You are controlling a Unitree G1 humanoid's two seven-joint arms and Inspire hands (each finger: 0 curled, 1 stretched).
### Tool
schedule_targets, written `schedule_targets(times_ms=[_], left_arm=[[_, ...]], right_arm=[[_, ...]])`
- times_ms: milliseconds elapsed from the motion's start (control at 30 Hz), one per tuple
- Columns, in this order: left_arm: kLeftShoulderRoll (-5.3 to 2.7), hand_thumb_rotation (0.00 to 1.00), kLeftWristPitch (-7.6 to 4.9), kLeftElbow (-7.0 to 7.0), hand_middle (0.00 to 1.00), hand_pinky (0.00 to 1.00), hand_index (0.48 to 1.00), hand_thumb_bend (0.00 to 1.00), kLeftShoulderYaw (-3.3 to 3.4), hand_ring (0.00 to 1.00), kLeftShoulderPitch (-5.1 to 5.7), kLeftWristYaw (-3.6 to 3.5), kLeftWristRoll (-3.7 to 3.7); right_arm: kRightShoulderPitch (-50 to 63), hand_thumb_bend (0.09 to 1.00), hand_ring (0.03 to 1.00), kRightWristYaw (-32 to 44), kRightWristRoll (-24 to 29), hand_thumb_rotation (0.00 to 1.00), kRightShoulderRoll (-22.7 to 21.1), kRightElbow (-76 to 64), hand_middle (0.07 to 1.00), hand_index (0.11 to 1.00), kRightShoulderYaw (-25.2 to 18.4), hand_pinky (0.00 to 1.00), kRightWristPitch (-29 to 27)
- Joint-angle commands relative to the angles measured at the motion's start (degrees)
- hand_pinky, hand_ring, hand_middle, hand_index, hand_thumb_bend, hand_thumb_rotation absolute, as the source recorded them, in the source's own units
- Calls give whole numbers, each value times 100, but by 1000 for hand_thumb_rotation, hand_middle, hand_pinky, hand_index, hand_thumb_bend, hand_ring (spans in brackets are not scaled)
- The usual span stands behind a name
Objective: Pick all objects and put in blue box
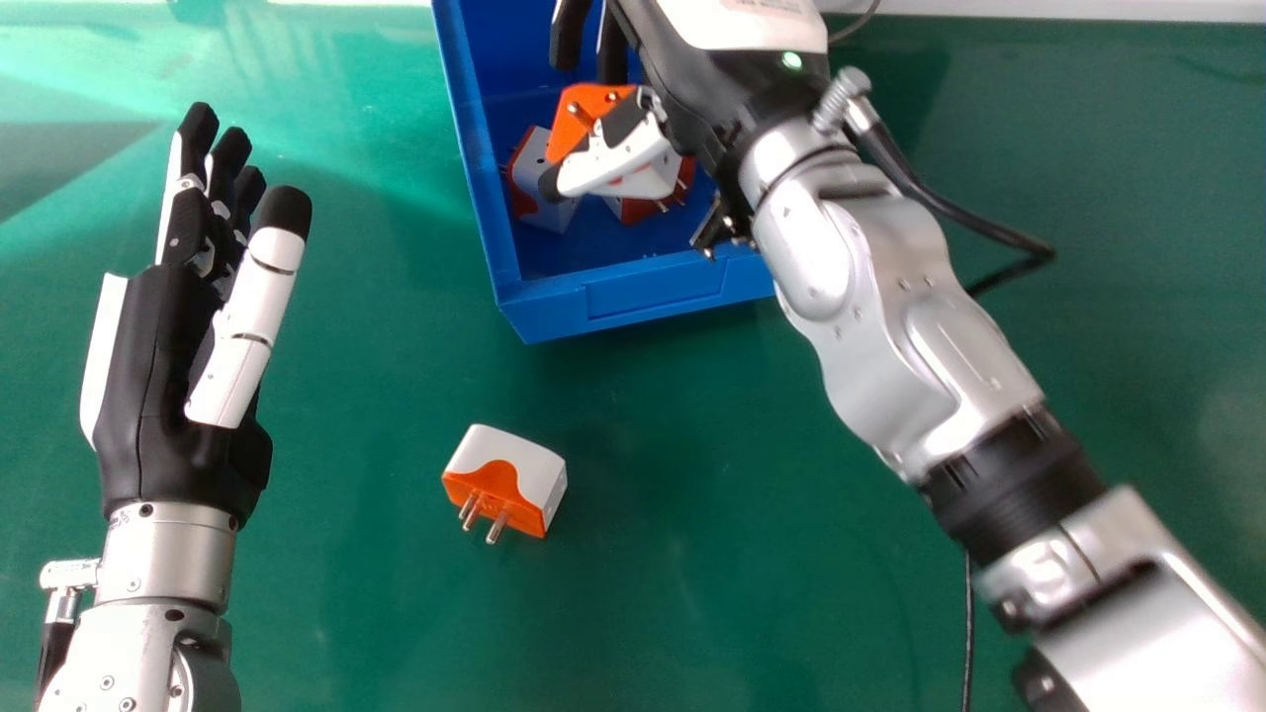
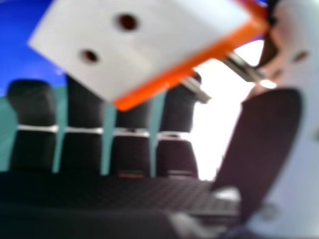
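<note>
One robot hand, the right hand, is hanging over the blue box, and its arm is coming in from between four and five o'clock. Its fingers are extending rather straight, and its thumb is pointing to eight o'clock. Just by the thumb, a tilted plug is showing an orange face and metal pins. In the right hand view it is hanging between the straight fingers and the thumb, with pins pointing to the thumb side; whether the hand is touching it, I cannot tell.

Going outward, a second plug is lying inside the box, at about seven o'clock from the tilted one. A third plug is sitting in the box at about five o'clock, partly hidden.

Outside the box, a white and orange plug is resting on the green table, between six and seven o'clock from the box. Its pins are facing seven o'clock. At ten o'clock from this plug, the left hand is pointing its relaxed fingers to twelve o'clock. A thin cable is running between three and four o'clock from the same plug.
</note>
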Motion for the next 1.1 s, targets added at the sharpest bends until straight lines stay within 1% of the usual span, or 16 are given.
schedule_targets(times_ms=[0, 33, 67, 100, 133, 200, 333, 433, 533, 600, 667, 733, 800, 900, 967, 1067], left_arm=[[8, 635, -80, -178, 1000, 1000, 1000, 603, -6, 1000, 8, 8, -6], [10, 635, -83, -184, 1000, 1000, 1000, 603, -9, 1000, 7, 16, 12], [9, 636, -75, -199, 999, 1000, 1000, 601, -15, 1000, 6, 35, 33], [9, 636, -59, -215, 999, 1000, 1000, 601, -21, 1000, 7, 45, 40], [6, 639, -43, -232, 998, 1000, 1000, 598, -28, 1000, 9, 58, 43], [-1, 642, -31, -264, 997, 1000, 999, 600, -40, 1000, 17, 66, 37], [31, 646, -134, -158, 996, 1000, 996, 604, -24, 1000, 6, -25, -9], [22, 649, -121, -186, 997, 1000, 998, 613, -32, 1000, 4, -22, -9], [26, 650, -140, -145, 998, 1000, 999, 616, -13, 1000, 12, -13, 9], [13, 650, -127, -160, 998, 1000, 999, 616, -12, 1000, 18, -7, -11], [0, 650, -121, -189, 998, 1000, 999, 621, -22, 1000, 23, 5, -10], [-3, 650, -124, -204, 998, 1000, 998, 623, -28, 1000, 30, 16, 5], [-23, 650, -106, -225, 998, 1000, 997, 623, -31, 1000, 38, 47, 8], [-12, 650, -125, -211, 997, 1000, 995, 627, -32, 1000, 46, 66, 58], [-25, 652, -122, -214, 997, 1000, 995, 628, -29, 1000, 49, 70, 40], [-22, 653, -136, -213, 997, 1000, 995, 630, -29, 1000, 61, 57, 31]], right_arm=[[-496, 486, 353, -333, 83, 128, 58, 377, 433, 487, 42, 261, -242], [-589, 486, 353, -437, 104, 128, 68, 580, 433, 487, 58, 261, -338], [-681, 491, 351, -551, 114, 103, 77, 780, 436, 496, 80, 262, -430], [-774, 491, 351, -623, 136, 103, 98, 975, 436, 496, 91, 262, -486], [-858, 495, 330, -676, 162, 82, 118, 1149, 430, 502, 100, 248, -527], [-1015, 498, 311, -772, 221, 65, 158, 1486, 424, 506, 120, 234, -610], [-1186, 503, 296, -1036, 265, 42, 211, 1979, 422, 515, 217, 222, -713], [-1229, 509, 276, -1124, 329, 26, 273, 2195, 429, 510, 230, 208, -680], [-1266, 510, 261, -1096, 379, 17, 320, 2353, 420, 516, 226, 193, -599], [-1295, 510, 261, -1102, 377, 17, 340, 2442, 420, 516, 251, 193, -508], [-1311, 511, 267, -1148, 395, 13, 355, 2512, 422, 519, 260, 196, -454], [-1319, 511, 283, -1175, 428, 10, 357, 2558, 427, 521, 263, 208, -442], [-1328, 511, 294, -1218, 458, 8, 356, 2606, 430, 524, 275, 217, -435], [-1322, 510, 305, -1218, 525, 5, 359, 2628, 431, 530, 263, 226, -387], [-1298, 509, 310, -1207, 541, 4, 335, 2603, 432, 532, 274, 229, -395], [-1293, 509, 332, -1134, 565, 2, 318, 2618, 438, 534, 288, 247, -375]])
